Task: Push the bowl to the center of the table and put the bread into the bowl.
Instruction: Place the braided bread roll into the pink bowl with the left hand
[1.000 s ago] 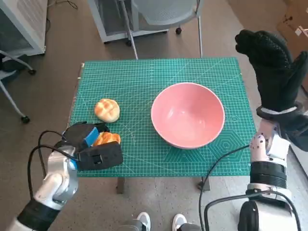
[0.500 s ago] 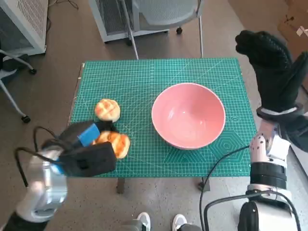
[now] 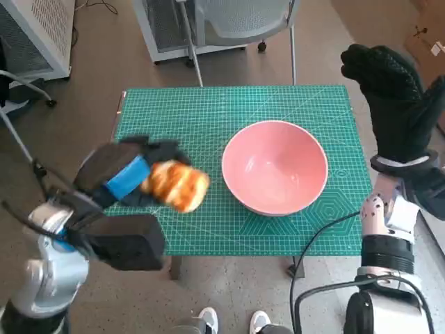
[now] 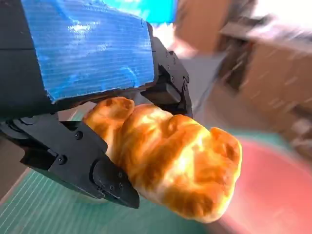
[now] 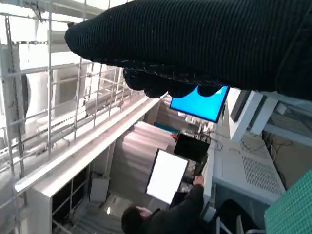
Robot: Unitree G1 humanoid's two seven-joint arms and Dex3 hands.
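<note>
Our left robot hand grips a glossy, lumpy golden bread roll above the gridded green table, beside the smooth round pink bowl; our gloved right robot hand is raised, holding nothing.

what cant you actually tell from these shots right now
- Round bun: no view shows it; in the head view the left hand, holding the bread, covers that part of the mat.
- Bowl: heavily blurred in the left wrist view.
- Right hand: fingers hardly show in the right wrist view; head view cannot settle its pose.
</note>
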